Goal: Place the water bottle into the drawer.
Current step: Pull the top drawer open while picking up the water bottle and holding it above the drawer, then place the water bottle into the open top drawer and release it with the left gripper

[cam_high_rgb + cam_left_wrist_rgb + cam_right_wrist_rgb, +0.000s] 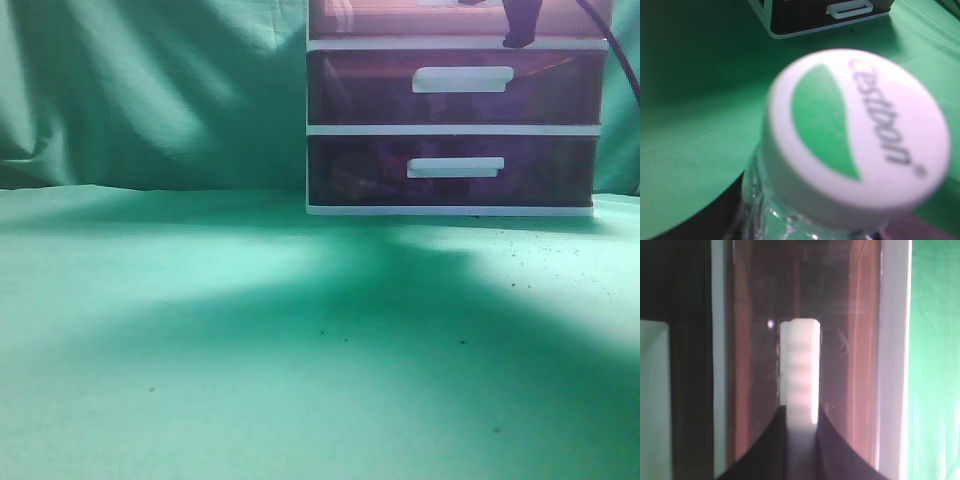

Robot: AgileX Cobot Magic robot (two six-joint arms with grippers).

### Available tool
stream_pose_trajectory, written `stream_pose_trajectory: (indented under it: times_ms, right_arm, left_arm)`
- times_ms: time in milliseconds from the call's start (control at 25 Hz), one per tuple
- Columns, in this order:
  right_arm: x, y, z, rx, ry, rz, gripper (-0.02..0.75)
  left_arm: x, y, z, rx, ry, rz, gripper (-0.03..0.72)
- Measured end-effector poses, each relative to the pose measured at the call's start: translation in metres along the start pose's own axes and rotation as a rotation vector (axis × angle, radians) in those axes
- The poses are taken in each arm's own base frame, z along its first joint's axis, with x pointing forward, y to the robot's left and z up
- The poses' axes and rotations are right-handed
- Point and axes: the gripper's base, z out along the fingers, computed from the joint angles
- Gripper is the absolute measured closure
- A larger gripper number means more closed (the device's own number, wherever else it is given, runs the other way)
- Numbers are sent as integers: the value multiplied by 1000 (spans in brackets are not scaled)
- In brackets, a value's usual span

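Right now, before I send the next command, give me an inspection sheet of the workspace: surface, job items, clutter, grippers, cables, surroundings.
Surface: green cloth over the table, lightly creased, a few dark specks.
Job items: water bottle fills the left wrist view, white cap with green leaf logo; top drawer barely in frame at the exterior view's top edge; its white handle shows close up in the right wrist view.
Clutter: nothing seen.
Grippers: right gripper has its dark fingers either side of the handle; left gripper hidden by the bottle, presumably holding it.
Cables: dark cable beside the cabinet.
Surroundings: green cloth backdrop.
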Motion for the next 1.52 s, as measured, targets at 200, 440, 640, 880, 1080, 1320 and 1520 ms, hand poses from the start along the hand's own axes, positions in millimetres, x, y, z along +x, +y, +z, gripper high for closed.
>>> stream_pose_trajectory:
  times_ms: [200, 440, 640, 880, 1080, 1320, 1520]
  right_arm:
    - [-2, 1, -17, -22, -20, -50, 661]
    - [-5, 5, -59, -53, -27, -65, 661]
    - [-8, 13, -92, -81, -33, 11, 661]
    - [-26, 23, -114, -112, -84, 55, 661]
    - [-32, 26, -116, -120, -101, 58, 661]
    - [-32, 26, -116, -122, -101, 56, 661]
    - [-32, 26, -116, -123, -101, 56, 661]
  left_arm:
    - [0, 0, 0, 0, 0, 0, 405]
    - [0, 0, 0, 1, -1, 0, 405]
    - [-2, -2, 0, 21, -25, -32, 405]
    - [-7, -3, 0, 40, -77, -66, 405]
    - [-28, -11, -13, 82, -149, -12, 405]
    - [-97, -20, -38, 107, -316, 85, 405]
    - [-163, -17, -19, 163, -311, 182, 405]
